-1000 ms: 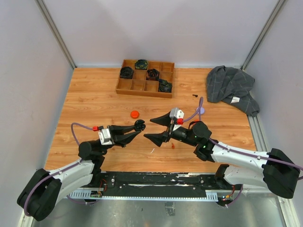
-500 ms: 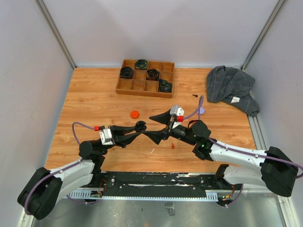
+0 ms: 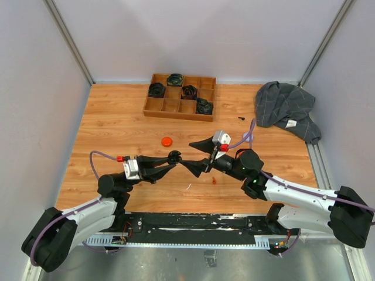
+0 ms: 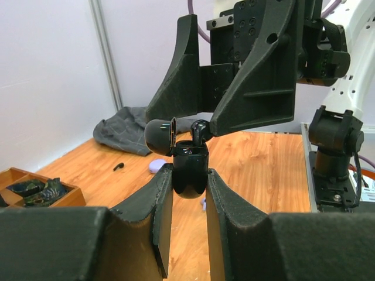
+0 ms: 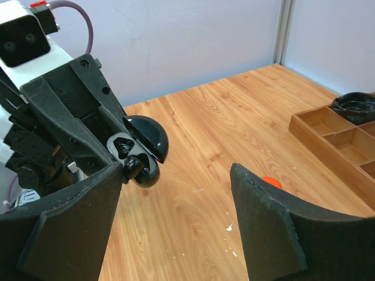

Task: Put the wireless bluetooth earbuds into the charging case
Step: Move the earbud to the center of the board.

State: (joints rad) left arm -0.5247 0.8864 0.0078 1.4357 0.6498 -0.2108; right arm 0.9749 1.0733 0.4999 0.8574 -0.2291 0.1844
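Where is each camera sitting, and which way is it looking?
Top: above and behind the arms, looking down on the table; shows both arms, left tool, right tool.
Left wrist: on the left arm, looking along its own fingers at the open black case they clamp; the right tool behind.
Right wrist: on the right arm, facing the left tool and case across its own open tool.
Shared: both wrist views see that case.
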